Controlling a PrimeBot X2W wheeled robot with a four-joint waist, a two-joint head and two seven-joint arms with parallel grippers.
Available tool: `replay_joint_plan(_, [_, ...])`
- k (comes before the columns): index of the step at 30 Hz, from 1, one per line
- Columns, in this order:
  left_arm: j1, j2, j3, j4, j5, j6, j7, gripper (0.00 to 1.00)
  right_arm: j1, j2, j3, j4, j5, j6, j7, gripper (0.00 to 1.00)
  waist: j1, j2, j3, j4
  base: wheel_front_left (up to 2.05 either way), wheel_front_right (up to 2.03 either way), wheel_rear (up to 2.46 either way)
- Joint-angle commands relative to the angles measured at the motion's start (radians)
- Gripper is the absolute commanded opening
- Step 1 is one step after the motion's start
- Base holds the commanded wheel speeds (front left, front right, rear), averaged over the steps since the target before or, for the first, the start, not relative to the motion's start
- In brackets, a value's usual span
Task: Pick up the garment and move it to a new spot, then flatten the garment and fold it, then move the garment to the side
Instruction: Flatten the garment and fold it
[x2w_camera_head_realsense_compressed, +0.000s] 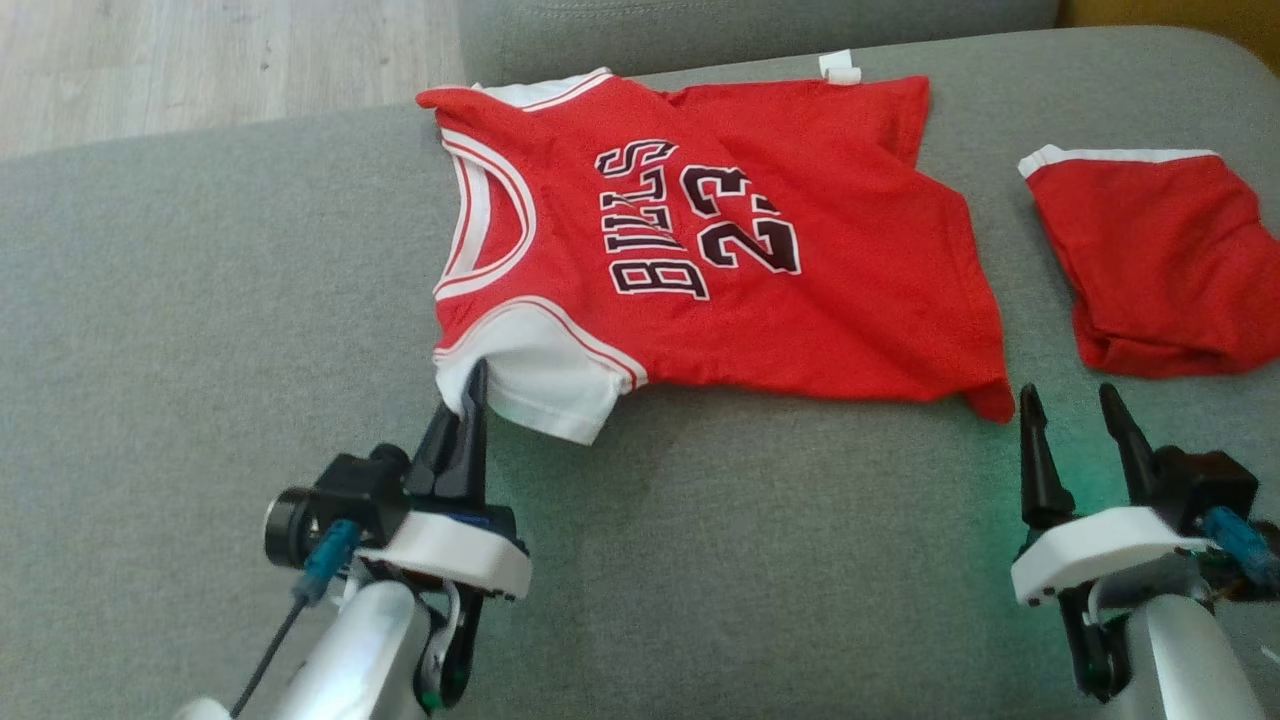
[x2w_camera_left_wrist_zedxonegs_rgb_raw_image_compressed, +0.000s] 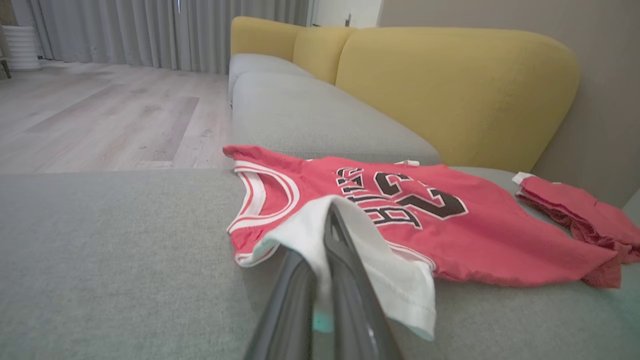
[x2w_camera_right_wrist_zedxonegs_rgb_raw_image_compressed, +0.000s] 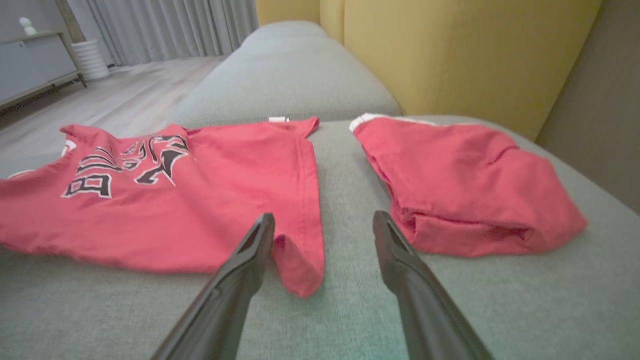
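Nearest the robot, on the grey sofa (x2w_camera_head_realsense_compressed: 200, 350), the left gripper (x2w_camera_head_realsense_compressed: 472, 385) is clenched on the white sleeve (x2w_camera_head_realsense_compressed: 540, 385) of the red jersey (x2w_camera_head_realsense_compressed: 800, 320), cloth pinched between its 2 fingers. Level with it, the right gripper (x2w_camera_head_realsense_compressed: 1068, 400) stands spread wide, its tips just beside the hem corner (x2w_camera_right_wrist_zedxonegs_rgb_raw_image_compressed: 300, 272). Beyond them the jersey lies mostly flat, front up, BULLS and 23 showing, its neck toward the left. A second red garment (x2w_camera_head_realsense_compressed: 1160, 270) lies crumpled to its right, apart from it. Farther back, the wrist views add a yellow backrest (x2w_camera_left_wrist_zedxonegs_rgb_raw_image_compressed: 450, 90), wood floor (x2w_camera_left_wrist_zedxonegs_rgb_raw_image_compressed: 100, 115) and curtains (x2w_camera_left_wrist_zedxonegs_rgb_raw_image_compressed: 150, 30).
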Motion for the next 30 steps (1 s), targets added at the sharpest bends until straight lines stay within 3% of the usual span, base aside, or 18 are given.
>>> replay_joint_plan(1, [-0.016,0.019,0.046,-0.047,0.003,0.015,-0.018,0.0,-0.036,-0.004,0.012,-0.013,0.011,-0.001,0.007,1.0,0.0001,-0.0001,0.006,0.005,0.0,0.0,0.0])
replay_joint_plan(8, [-0.011,0.019,0.111,-0.128,0.021,0.052,-0.037,0.0,-0.083,-0.004,0.015,0.102,0.124,-0.001,0.041,1.0,0.0001,-0.0001,0.026,0.024,0.0,0.0,0.0])
replay_joint_plan(30, [0.021,-0.031,0.184,-0.162,0.092,0.028,-0.038,0.0,-0.135,-0.004,0.083,0.282,0.091,-0.001,0.118,1.0,0.0001,-0.0001,0.025,0.068,0.0,0.0,0.0])
